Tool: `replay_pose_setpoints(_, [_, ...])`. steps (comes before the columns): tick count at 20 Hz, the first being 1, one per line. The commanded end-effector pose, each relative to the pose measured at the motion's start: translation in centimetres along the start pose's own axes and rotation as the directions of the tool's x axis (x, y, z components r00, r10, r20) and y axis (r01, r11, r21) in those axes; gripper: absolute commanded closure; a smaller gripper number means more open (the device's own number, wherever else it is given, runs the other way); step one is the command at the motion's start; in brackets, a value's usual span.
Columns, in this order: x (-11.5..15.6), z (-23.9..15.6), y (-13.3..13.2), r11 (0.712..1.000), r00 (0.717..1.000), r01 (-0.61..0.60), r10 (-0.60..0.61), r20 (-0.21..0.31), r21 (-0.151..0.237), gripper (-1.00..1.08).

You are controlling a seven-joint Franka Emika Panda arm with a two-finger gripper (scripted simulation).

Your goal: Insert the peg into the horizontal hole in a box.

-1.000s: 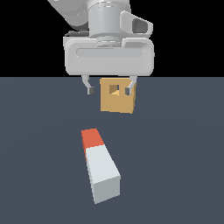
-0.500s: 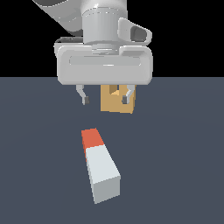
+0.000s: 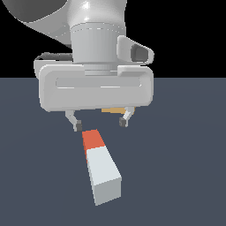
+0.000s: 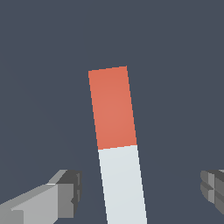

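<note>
Nearest the exterior camera, the peg [image 3: 102,168] lies flat on the dark grey floor [image 3: 185,176], its pale grey-white end toward the viewer and its orange-red end pointing away, toward the arm. Just beyond that red end the gripper [image 3: 100,124] hangs above the floor with its jaws spread wide, nothing between them; one fingertip [image 3: 77,126] sits to the exterior view's left of the red end and the other to its right, both clear of the peg and not touching it. Above the fingers the broad pale hand body [image 3: 96,90] fills the middle of the picture, and the arm's upper links run out of frame at the top. Farthest back, the box [image 3: 115,110] is almost wholly hidden behind the hand: only a thin tan sliver shows under its lower edge, between the two fingers, and the hole cannot be seen at all. The wrist view looks straight down on the peg [image 4: 116,140], showing what the exterior view cannot: the bar passes between the two fingers [image 4: 65,197] with open floor on either side, leaning slightly off the line between them, its red end well past the fingertips. There the white end is cut off by the picture's edge, one finger is only partly in frame, and the box does not appear.
</note>
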State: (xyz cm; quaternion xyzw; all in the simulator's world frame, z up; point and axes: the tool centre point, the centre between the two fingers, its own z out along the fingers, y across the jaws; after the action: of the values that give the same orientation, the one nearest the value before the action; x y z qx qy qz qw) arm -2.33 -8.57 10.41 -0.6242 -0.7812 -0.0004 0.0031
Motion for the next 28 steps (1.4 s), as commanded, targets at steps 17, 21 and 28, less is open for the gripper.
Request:
replay_pose_setpoints(17, [-4.3,3.2,-0.7,0.992,0.992,0.129,-0.129,0.006,-0.003,-0.92])
replay_pose_setpoints(21, [-4.3,3.5,-0.8,0.992,0.992,0.127,-0.127,0.005,-0.002,-0.92])
replay_pose_setpoints(28, [-4.3,6.4,-0.9,0.992,0.992,0.128,-0.128,0.006,-0.002,-0.92])
